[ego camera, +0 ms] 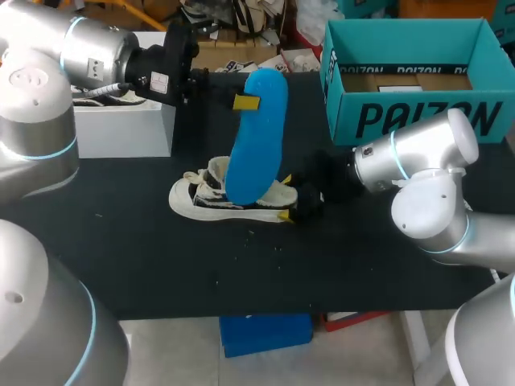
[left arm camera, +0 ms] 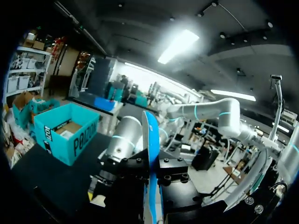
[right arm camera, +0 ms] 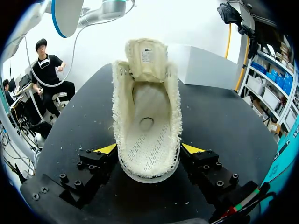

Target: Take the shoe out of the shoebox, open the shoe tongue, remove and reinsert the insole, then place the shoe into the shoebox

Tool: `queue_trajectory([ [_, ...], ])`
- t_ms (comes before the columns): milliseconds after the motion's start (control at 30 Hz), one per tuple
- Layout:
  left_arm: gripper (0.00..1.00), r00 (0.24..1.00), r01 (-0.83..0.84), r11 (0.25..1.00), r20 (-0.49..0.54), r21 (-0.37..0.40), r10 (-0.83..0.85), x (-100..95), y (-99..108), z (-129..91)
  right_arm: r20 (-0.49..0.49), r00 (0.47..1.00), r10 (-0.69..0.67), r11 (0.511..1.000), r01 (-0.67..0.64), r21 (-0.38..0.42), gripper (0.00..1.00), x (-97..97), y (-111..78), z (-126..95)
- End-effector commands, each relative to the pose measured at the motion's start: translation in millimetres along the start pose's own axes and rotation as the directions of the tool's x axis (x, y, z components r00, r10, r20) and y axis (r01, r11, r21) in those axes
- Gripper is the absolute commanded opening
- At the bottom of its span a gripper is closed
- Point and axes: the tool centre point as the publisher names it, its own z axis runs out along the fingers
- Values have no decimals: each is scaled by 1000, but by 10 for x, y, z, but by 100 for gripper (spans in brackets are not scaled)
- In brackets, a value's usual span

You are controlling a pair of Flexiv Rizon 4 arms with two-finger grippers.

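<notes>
A white low-top shoe (ego camera: 233, 197) lies on the black table (ego camera: 161, 249), toe to the left. Its tongue (right arm camera: 145, 58) is pulled forward and the bare footbed (right arm camera: 148, 126) shows. My right gripper (right arm camera: 148, 149) clasps the heel, one yellow tip on each side of the sole; in the head view it sits at the shoe's right end (ego camera: 299, 205). My left gripper (ego camera: 241, 102) is shut on the blue insole (ego camera: 257, 137), holding it upright above the shoe. The insole (left arm camera: 152, 154) shows edge-on between the left fingers. The teal shoebox (ego camera: 410, 112) stands open at the back right.
A white box (ego camera: 121, 125) stands at the table's back left, beyond the shoe's toe (right arm camera: 205, 65). Bare black table lies in front of the shoe. The shoebox (left arm camera: 65, 133) holds a cardboard insert.
</notes>
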Motion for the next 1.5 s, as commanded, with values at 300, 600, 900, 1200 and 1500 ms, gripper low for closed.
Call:
queue_trajectory([
  [300, 0, 996, -50, 990, -63, 128, 59, 564, -769, -61, 1, 1000, 1, 1000, -1, 2, 0, 0, 2, 14],
  [600, 0, 995, -23, 981, -86, 194, 41, 936, -1033, -120, 1, 1000, 1, 1000, -1, 2, 0, 0, 2, 14],
  [900, 0, 994, 6, 974, -105, 225, 18, 1159, -1063, -114, 1, 1000, 1, 1000, -1, 2, 0, 0, 2, 14],
  [1200, 0, 991, -11, 969, -125, 248, 43, 1371, -1142, -144, 1, 1000, 1, 1000, -1, 2, 0, 0, 2, 14],
  [1500, 0, 991, -12, 968, -129, 251, 45, 1401, -1138, -155, 1, 1000, 1, 1000, -1, 2, 0, 0, 2, 14],
])
